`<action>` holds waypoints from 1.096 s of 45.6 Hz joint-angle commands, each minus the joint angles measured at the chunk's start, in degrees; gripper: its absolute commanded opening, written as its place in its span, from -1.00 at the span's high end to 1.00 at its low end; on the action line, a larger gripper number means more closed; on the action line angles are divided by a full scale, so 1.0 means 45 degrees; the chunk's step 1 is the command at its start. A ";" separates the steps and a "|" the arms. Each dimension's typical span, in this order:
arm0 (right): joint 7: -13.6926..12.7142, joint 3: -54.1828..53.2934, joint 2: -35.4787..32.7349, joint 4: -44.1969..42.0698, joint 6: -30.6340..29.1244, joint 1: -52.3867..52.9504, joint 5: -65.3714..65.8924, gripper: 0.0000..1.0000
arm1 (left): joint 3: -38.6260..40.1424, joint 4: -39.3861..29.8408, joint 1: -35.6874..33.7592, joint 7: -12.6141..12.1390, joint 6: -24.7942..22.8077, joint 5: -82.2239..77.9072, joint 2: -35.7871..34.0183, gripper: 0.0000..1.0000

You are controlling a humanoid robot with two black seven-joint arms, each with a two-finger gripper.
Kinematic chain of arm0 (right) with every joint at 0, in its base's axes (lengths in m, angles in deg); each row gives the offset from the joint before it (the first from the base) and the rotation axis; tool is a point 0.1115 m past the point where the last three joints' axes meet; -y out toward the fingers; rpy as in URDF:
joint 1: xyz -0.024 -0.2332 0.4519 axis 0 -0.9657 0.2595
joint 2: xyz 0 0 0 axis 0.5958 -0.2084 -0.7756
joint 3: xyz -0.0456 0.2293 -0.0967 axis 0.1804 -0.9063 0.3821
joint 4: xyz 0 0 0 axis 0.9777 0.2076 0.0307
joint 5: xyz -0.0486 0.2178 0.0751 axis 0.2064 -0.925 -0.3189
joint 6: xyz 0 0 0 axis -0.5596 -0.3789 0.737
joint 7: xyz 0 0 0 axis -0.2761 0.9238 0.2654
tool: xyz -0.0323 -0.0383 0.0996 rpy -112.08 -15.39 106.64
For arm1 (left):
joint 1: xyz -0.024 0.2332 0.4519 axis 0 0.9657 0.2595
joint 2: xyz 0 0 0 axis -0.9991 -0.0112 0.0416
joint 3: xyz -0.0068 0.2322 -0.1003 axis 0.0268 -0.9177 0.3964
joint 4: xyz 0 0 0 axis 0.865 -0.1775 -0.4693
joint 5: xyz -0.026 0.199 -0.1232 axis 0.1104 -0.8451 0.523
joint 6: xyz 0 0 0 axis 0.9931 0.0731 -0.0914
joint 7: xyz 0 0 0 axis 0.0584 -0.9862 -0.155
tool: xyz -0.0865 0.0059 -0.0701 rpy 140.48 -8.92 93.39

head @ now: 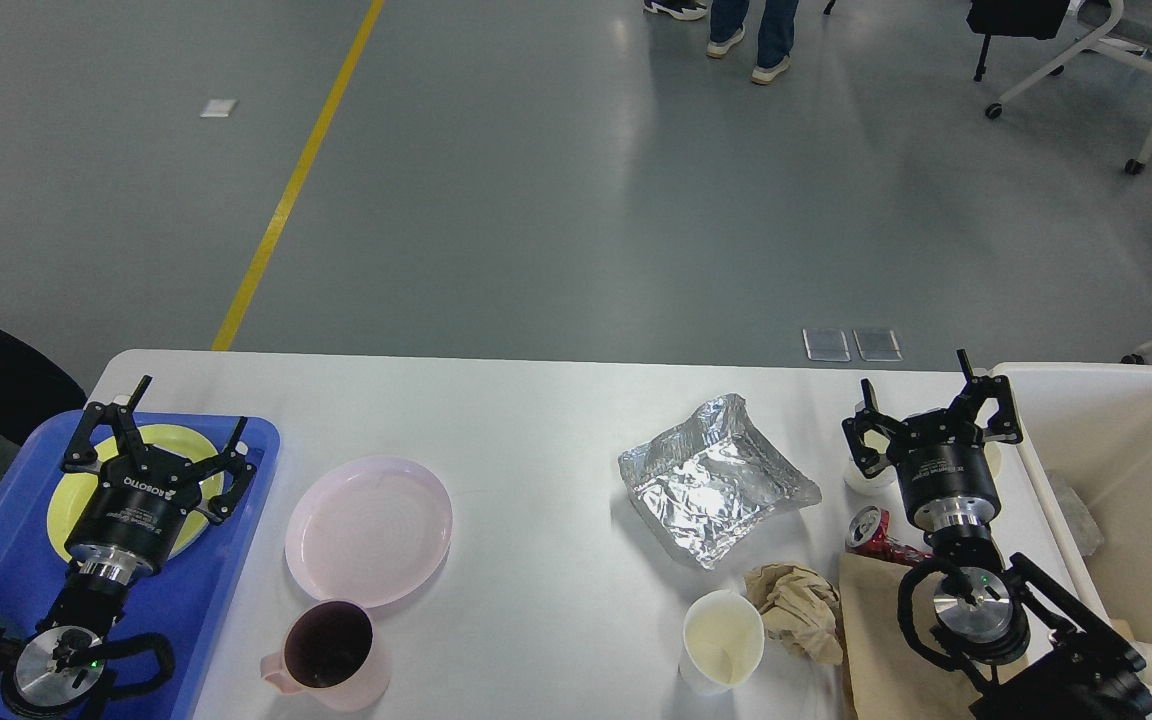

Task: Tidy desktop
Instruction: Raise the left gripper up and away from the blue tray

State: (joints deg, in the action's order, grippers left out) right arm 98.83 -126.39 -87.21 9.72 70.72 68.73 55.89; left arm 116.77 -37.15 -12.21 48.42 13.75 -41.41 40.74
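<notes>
The white desktop (536, 420) carries a pink plate (368, 530), a pink mug (326, 650), a crumpled foil tray (716, 480), a white paper cup (723, 640), a ball of crumpled brown paper (796, 605) and a crushed red can (871, 530). My left gripper (191, 405) is open, hovering over a yellow plate (71, 500) in the blue tray (226, 600). Over the table's right end my right gripper (913, 370) is also open and holds nothing, with a small white cup (864, 480) partly hidden beneath its left side.
A cream-white bin (1136, 470) stands at the table's right edge with some waste inside. Flat brown paper (871, 650) lies under my right arm. A person's legs (756, 35) and a wheeled chair (1086, 60) are far off on the grey floor.
</notes>
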 commanded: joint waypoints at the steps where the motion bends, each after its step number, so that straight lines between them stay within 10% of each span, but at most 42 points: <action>1: 0.0000 0.0000 0.0000 -0.0001 0.0001 0.0000 0.0000 -1.00 | 0.0110 0.0009 -0.0003 0.0020 -0.0017 0.0001 0.0006 -0.95; 17: 0.0000 0.0000 0.0000 -0.0001 0.0001 0.0000 0.0000 -1.00 | -0.0046 -0.0011 -0.0101 0.0001 0.0276 -0.0019 -0.0559 -0.95; 34: 0.0000 0.0000 0.0000 -0.0020 0.0001 0.0000 0.0000 -1.00 | -0.4066 -0.0128 -0.1740 0.0001 0.1271 0.0118 -0.5343 -0.95; 50: 0.0000 0.0000 0.0000 -0.0020 0.0001 0.0000 0.0000 -1.00 | -1.7707 -0.0167 -0.9506 -0.0039 0.1097 0.0176 -0.9133 -0.95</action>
State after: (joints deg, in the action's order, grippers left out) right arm 98.83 -126.38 -87.22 9.62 70.72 68.73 55.89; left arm 57.05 -37.64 -42.46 48.30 19.80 -40.63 3.05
